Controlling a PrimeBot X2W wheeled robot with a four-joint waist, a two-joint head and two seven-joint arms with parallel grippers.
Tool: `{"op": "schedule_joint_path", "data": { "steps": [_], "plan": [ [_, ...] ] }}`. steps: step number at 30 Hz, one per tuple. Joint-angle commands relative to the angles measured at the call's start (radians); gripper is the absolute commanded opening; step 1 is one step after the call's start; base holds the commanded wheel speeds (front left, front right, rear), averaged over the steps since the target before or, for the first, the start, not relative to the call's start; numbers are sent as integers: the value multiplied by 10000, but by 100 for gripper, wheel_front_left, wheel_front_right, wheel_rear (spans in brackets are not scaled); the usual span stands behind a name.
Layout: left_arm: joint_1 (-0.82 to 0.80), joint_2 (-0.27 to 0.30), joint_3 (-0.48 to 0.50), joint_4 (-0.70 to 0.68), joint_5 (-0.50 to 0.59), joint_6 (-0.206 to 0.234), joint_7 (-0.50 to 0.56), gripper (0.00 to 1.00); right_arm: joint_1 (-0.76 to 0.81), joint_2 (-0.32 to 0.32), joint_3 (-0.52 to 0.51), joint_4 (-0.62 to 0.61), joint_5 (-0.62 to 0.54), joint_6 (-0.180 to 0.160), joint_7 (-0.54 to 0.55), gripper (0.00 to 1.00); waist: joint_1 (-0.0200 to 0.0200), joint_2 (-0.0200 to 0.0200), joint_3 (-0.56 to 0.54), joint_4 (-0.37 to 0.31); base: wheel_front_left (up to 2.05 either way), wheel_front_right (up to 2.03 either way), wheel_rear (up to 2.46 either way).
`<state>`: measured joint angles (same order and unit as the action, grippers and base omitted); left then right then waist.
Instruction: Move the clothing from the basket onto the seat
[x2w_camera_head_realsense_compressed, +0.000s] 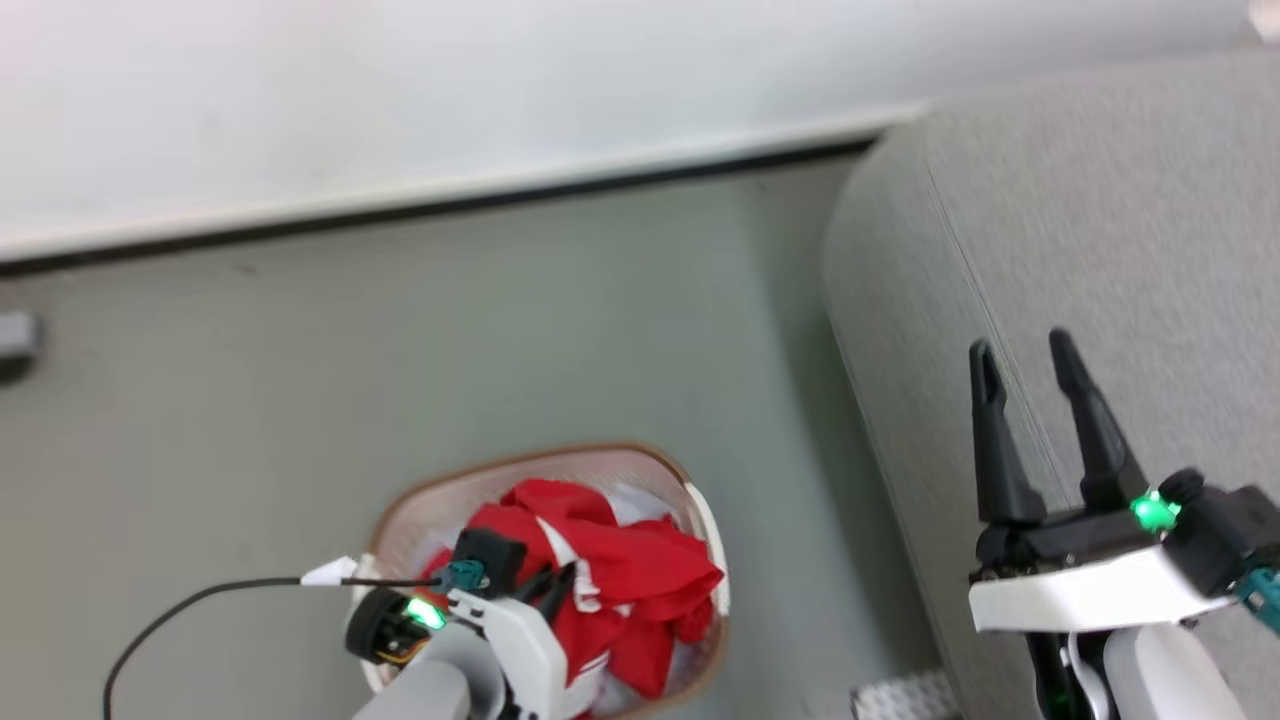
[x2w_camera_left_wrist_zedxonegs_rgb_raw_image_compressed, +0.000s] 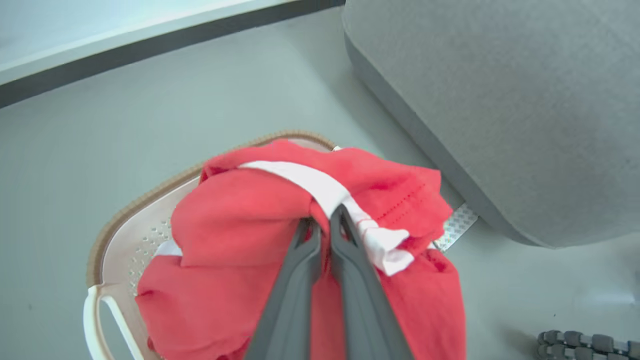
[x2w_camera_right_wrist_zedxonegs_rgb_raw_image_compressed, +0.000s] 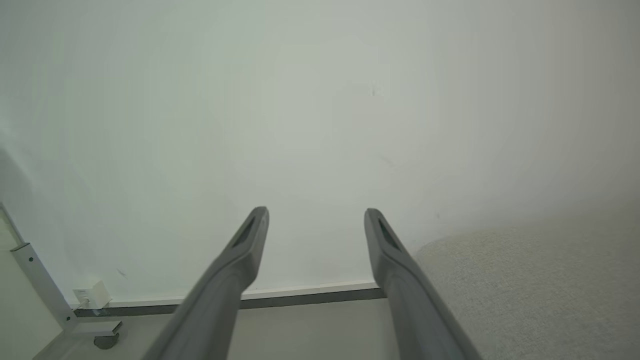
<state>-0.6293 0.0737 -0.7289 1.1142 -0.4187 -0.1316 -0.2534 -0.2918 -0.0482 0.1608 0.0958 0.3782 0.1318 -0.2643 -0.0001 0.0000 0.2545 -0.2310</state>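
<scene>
Left gripper (x2w_camera_left_wrist_zedxonegs_rgb_raw_image_compressed: 325, 215) is pinched tight on the clothing (x2w_camera_left_wrist_zedxonegs_rgb_raw_image_compressed: 240, 225), with the two fingers squeezed together right where the white stripe (x2w_camera_left_wrist_zedxonegs_rgb_raw_image_compressed: 310, 182) crosses the red fabric, so it's got a fold of it. The clothing is bunched up in the basket (x2w_camera_left_wrist_zedxonegs_rgb_raw_image_compressed: 150, 195), heaped above the brown rim. Right gripper (x2w_camera_head_realsense_compressed: 1022, 350) is spread wide with nothing between the fingers, hanging over the seat (x2w_camera_head_realsense_compressed: 1100, 220) in the head view; its wrist camera looks at the wall. The basket stands on a plain grey-green floor (x2w_camera_head_realsense_compressed: 500, 330), near the seat's rounded corner but not touching it. A black cable (x2w_camera_head_realsense_compressed: 180, 605) runs off the left wrist. A little textured grey strip (x2w_camera_left_wrist_zedxonegs_rgb_raw_image_compressed: 457, 225) lies at the seat's base. Behind it all is a white wall (x2w_camera_head_realsense_compressed: 400, 80) with a dark baseboard (x2w_camera_head_realsense_compressed: 450, 205). In the right wrist view there's a metal leg on a caster (x2w_camera_right_wrist_zedxonegs_rgb_raw_image_compressed: 40, 285) and a small white box (x2w_camera_right_wrist_zedxonegs_rgb_raw_image_compressed: 92, 295) low on the wall.
</scene>
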Motion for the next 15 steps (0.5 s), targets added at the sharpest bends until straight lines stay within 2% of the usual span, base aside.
{"op": "schedule_joint_path", "data": {
  "steps": [1,5,15],
  "plan": [
    [168,-15,-62,-190,-246,19,-59,0,212,-41,12,56,0,-21,-2,100,1,0,-815,652,0,0,0],
    [233,162,-267,-1053,-631,19,-119,0,568,-40,86,184,77,-21,-2,100,1,0,-1389,1002,0,0,0],
    [463,675,514,-3990,-475,19,-118,0,1186,-40,453,402,192,-21,-2,100,1,0,-2406,1670,0,0,0]
  ]
}}
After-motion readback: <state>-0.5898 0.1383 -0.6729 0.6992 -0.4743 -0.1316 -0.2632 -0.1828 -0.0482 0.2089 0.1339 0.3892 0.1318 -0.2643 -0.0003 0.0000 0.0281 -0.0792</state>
